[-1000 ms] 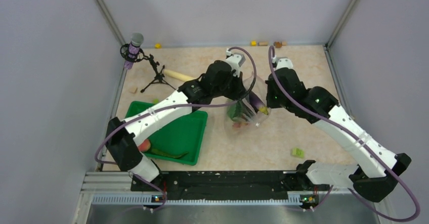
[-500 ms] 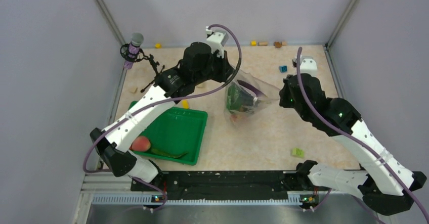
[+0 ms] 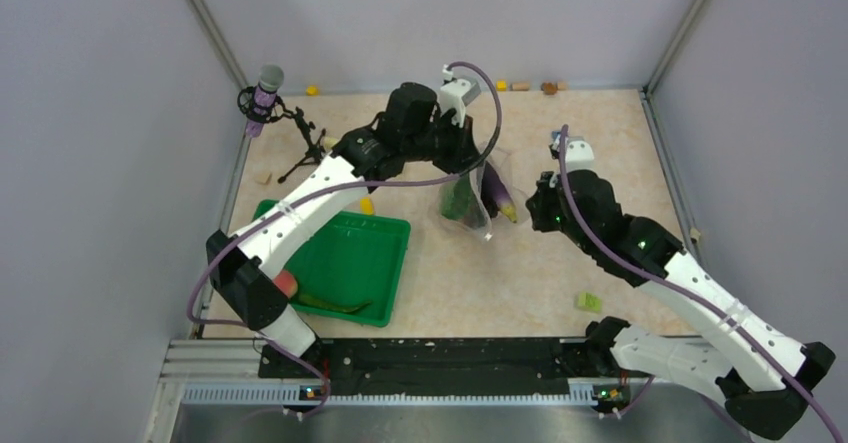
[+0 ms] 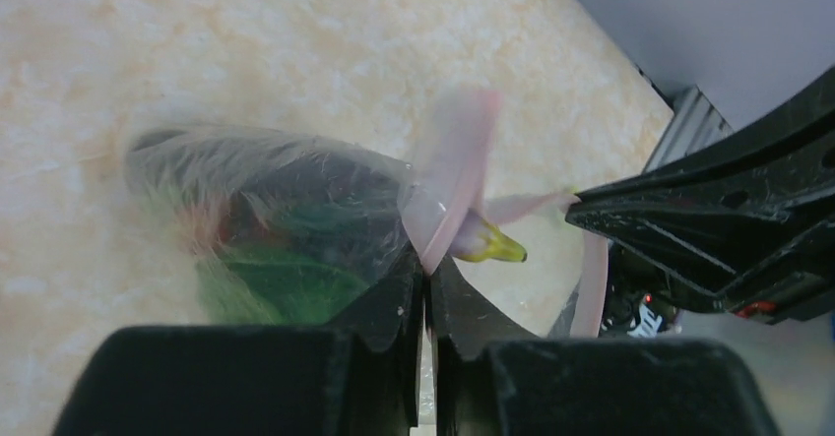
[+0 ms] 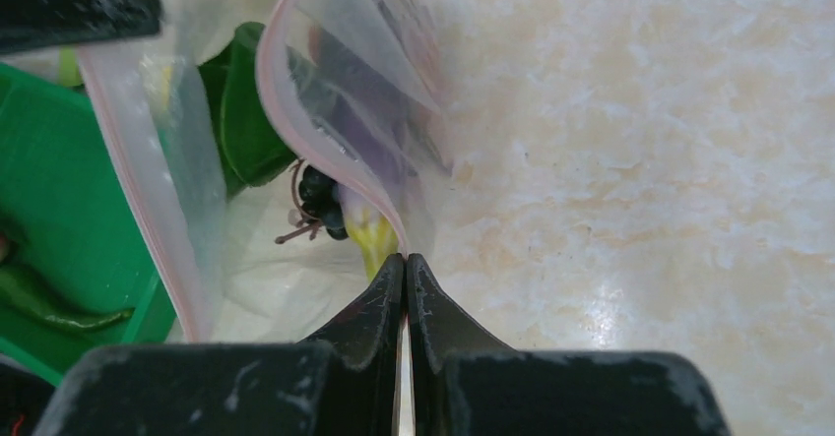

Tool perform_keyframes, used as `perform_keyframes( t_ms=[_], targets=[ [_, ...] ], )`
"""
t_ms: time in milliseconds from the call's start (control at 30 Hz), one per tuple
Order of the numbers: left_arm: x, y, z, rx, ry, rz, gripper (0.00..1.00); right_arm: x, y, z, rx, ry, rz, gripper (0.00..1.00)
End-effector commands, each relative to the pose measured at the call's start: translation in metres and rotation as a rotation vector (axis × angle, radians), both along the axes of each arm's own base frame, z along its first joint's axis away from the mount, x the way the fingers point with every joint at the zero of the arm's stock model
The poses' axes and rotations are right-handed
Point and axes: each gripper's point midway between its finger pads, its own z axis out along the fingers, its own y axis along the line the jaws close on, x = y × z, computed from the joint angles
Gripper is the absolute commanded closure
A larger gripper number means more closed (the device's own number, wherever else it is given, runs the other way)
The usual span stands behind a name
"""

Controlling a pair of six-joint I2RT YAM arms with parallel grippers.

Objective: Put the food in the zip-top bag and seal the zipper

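Both arms hold the zip-top bag [image 3: 462, 203] up off the table [image 3: 500, 273] around its middle, just right of the green tray [image 3: 385, 253]. The left gripper [image 4: 425, 277] has its jaws pressed together on the pale pink zipper [image 4: 451, 175] at the far left side of the mouth. The right gripper [image 5: 405, 261] is likewise clamped on that strip at the near right side. Between the two grips the mouth gapes and the strip runs in a loose curve. The bag hangs below, carrying the eggplant [image 3: 497, 185], the bok choy [image 5: 241, 111] and the dark berries [image 5: 320, 192]. A peach [image 3: 287, 283] and a long green pepper-like piece [image 3: 335, 305] lie at the near end of the tray, partly behind the left arm, so loading looks unfinished. The step in hand appears to be holding the mouth open and settling the contents. The next move calls for one gripper to let go and fetch the peach while the other keeps the mouth up. Otherwise the two would draw apart to pull the strip straight before pressing it closed.
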Motion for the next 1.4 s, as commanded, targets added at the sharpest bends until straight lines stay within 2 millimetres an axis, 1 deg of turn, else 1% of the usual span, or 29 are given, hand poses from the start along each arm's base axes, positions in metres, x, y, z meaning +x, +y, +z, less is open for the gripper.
perform_keyframes(
  t_ms=[0, 100, 167, 200, 267, 300, 333, 367, 400, 467, 500, 533, 567, 633, 667, 833, 900, 933, 1033, 1100, 1133, 1267, 1367],
  targets=[
    [-0.029, -0.017, 0.001, -0.069, 0.003, -0.152, 0.89, 0.006, 0.011, 0.028, 0.161, -0.126, 0.011, 1.0],
    [-0.043, -0.015, -0.001, -0.084, 0.008, -0.171, 0.81, 0.004, 0.0, 0.029, 0.198, -0.171, -0.033, 1.0],
    [-0.053, -0.013, -0.004, -0.091, 0.006, -0.181, 0.74, 0.001, -0.01, 0.03, 0.225, -0.193, -0.071, 1.0],
    [-0.057, -0.011, -0.003, -0.101, 0.002, -0.178, 0.64, -0.002, -0.013, 0.031, 0.242, -0.203, -0.08, 1.0],
    [-0.063, -0.006, -0.001, -0.12, -0.007, -0.164, 0.32, -0.005, -0.018, 0.03, 0.27, -0.221, -0.093, 1.0],
    [-0.065, -0.003, 0.002, -0.131, -0.01, -0.151, 0.18, -0.007, -0.02, 0.029, 0.283, -0.229, -0.094, 1.0],
    [-0.066, 0.001, 0.002, -0.133, -0.01, -0.135, 0.08, -0.009, -0.02, 0.026, 0.292, -0.231, -0.088, 1.0],
    [-0.068, 0.005, 0.002, -0.136, -0.009, -0.116, 0.04, -0.011, -0.02, 0.024, 0.295, -0.229, -0.08, 1.0],
    [-0.07, 0.011, 0.004, -0.141, -0.01, -0.096, 0.03, -0.012, -0.018, 0.02, 0.295, -0.222, -0.069, 1.0],
    [-0.077, 0.022, -0.003, -0.137, 0.004, -0.07, 0.03, -0.015, -0.016, 0.016, 0.3, -0.216, -0.049, 1.0],
    [-0.08, 0.028, -0.012, -0.133, 0.021, -0.046, 0.03, -0.016, -0.014, 0.014, 0.305, -0.215, -0.037, 1.0],
    [-0.08, 0.035, -0.009, -0.152, 0.011, -0.008, 0.03, -0.018, -0.013, 0.014, 0.309, -0.217, -0.023, 1.0],
    [-0.08, 0.043, -0.016, -0.158, 0.014, 0.036, 0.03, -0.019, -0.011, 0.014, 0.313, -0.219, -0.01, 1.0],
    [-0.074, 0.064, -0.024, -0.166, 0.009, 0.167, 0.03, -0.021, -0.008, 0.013, 0.309, -0.214, 0.016, 1.0],
    [-0.069, 0.077, -0.028, -0.159, 0.009, 0.252, 0.03, -0.021, -0.007, 0.011, 0.305, -0.211, 0.022, 1.0],
    [-0.056, 0.145, -0.056, -0.101, 0.015, 0.613, 0.03, -0.022, -0.006, 0.006, 0.286, -0.2, 0.032, 1.0],
    [-0.049, 0.18, -0.072, -0.045, 0.002, 0.8, 0.03, -0.023, -0.007, 0.006, 0.283, -0.202, 0.031, 1.0],
    [-0.049, 0.2, -0.084, 0.004, 0.015, 0.905, 0.03, -0.023, -0.008, 0.007, 0.283, -0.205, 0.03, 1.0],
    [-0.052, 0.259, -0.108, 0.133, 0.017, 1.217, 0.03, -0.022, -0.01, 0.006, 0.274, -0.207, 0.019, 1.0],
    [-0.053, 0.29, -0.121, 0.196, 0.025, 1.372, 0.03, -0.021, -0.011, 0.005, 0.27, -0.207, 0.016, 1.0],
    [-0.052, 0.302, -0.129, 0.221, 0.046, 1.424, 0.03, -0.021, -0.012, 0.005, 0.268, -0.208, 0.012, 1.0],
    [-0.044, 0.33, -0.161, 0.277, 0.128, 1.524, 0.03, -0.02, -0.011, 0.005, 0.264, -0.208, 0.012, 1.0],
    [-0.043, 0.348, -0.172, 0.312, 0.14, 1.591, 0.03, -0.02, -0.012, 0.004, 0.262, -0.208, 0.006, 1.0]
  ],
)
